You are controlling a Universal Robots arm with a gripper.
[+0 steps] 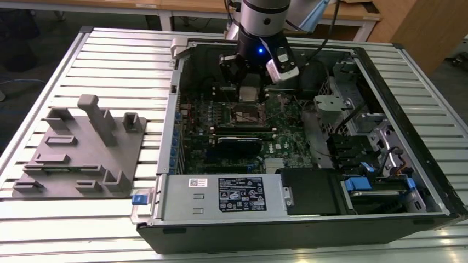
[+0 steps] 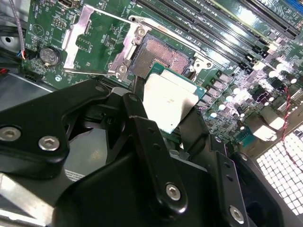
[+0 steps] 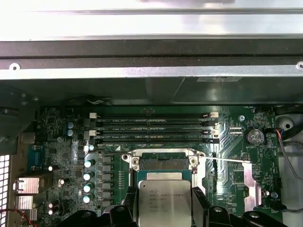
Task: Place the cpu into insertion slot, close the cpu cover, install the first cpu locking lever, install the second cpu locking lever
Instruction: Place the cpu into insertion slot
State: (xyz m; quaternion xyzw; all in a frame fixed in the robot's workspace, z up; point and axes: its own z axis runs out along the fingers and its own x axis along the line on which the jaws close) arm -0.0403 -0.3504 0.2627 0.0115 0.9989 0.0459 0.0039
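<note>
My gripper [image 1: 250, 97] hangs inside the open computer case, shut on the cpu [image 2: 168, 101], a flat silver-grey square chip held by its edges between black fingers [image 2: 137, 111]. In the first wrist view the cpu [image 3: 164, 198] sits just short of the insertion slot [image 3: 163, 163], above the board and apart from it. The insertion slot [image 2: 161, 52] is uncovered, its dark pin field showing inside a metal rim. The cpu cover [image 2: 92, 40], a silver frame with a cut-out centre, is swung open and lies beside the slot. A thin locking lever [image 3: 232, 161] stands out from the socket's side.
Long black memory sticks [image 3: 154, 127] run just beyond the slot, with the case wall [image 3: 151, 71] behind them. A coin battery [image 3: 254, 137] and capacitors [image 3: 88, 175] flank the socket. A power supply [image 1: 223, 194] fills the case's near end. A grey fixture plate [image 1: 80, 148] lies on the exterior view's left.
</note>
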